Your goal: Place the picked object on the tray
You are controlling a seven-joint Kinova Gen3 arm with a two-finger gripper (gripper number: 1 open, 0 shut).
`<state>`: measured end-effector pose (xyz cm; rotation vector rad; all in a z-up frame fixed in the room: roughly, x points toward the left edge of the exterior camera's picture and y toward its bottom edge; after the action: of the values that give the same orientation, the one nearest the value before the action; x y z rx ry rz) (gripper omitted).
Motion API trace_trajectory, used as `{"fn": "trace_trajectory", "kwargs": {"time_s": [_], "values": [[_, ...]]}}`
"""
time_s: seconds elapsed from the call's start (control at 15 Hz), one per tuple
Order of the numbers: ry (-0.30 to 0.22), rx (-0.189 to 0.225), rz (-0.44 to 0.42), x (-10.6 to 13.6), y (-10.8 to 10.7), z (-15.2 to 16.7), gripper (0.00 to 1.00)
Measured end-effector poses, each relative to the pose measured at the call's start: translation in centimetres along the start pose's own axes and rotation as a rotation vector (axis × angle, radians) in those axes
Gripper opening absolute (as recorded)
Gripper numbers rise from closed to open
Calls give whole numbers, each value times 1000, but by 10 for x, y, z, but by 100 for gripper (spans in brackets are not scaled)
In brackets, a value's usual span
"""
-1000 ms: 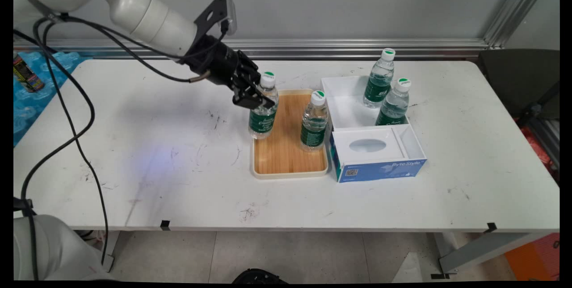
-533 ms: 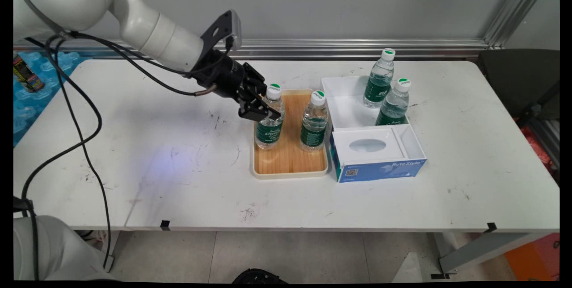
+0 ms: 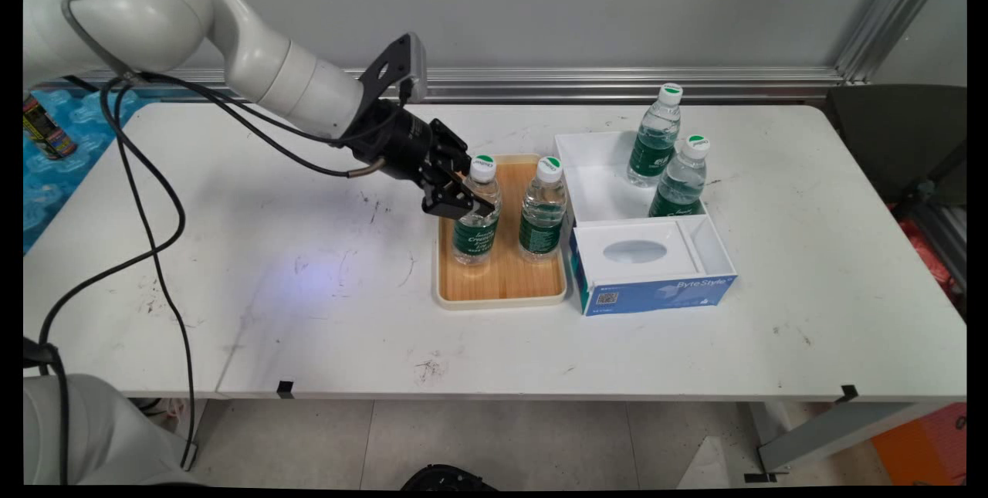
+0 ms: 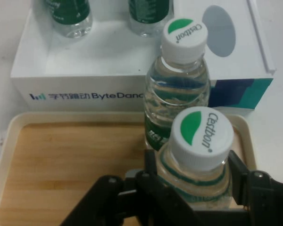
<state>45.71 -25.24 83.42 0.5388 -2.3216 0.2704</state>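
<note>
Bottle [image 3: 476, 220] in pincer [image 3: 459, 204], over tray [image 3: 502, 293]

Far bottles [image 4: 68, 14] cut off at top; held bottle's [image 4: 198, 155] base prob. hidden.

Gripper [image 3: 455, 201] w/ held bottle [image 3: 476, 221] shifted right — now over tray [image 3: 502, 282], lower.

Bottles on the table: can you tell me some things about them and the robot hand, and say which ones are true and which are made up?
1. The gripper is shut on the held bottle. True.
2. Four bottles stand on the wooden tray. False: two, the held one and a second bottle.
3. Every bottle cap is red. False: white with green.
4. Two bottles stand in the white box. True.
</note>
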Motion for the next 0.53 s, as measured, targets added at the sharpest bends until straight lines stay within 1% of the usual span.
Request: {"fn": "trace_trajectory", "kwargs": {"time_s": [0.53], "values": [[11,-11,11,-8,-1,11,0]]}}
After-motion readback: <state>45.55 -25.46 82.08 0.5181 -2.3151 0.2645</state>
